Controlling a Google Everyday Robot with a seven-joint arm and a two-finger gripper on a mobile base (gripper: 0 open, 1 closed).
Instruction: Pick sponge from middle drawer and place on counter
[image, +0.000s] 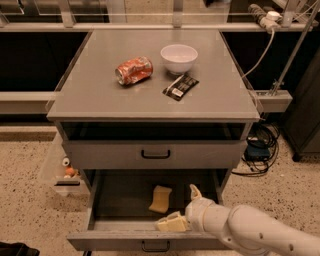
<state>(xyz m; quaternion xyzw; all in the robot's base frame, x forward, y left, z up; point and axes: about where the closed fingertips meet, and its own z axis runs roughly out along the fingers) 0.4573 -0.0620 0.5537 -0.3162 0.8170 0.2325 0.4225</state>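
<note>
**Speckled Floor, Dark Recesses**

A pale speckled floor (30, 220) filled the lower left and right of the frame. A light horizontal rail (22, 96) crossed mid-left, with dark recesses above it. Black cables (257, 147) lay coiled at the right, beside a dark cabinet (306, 120). A white cord (260, 55) hung at the upper right. The gripper (182, 210) sat low, right of centre.

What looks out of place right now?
The red can on the counter lies on its side, dented. The gripper sits in the middle drawer beside the sponge, not holding it.
</note>
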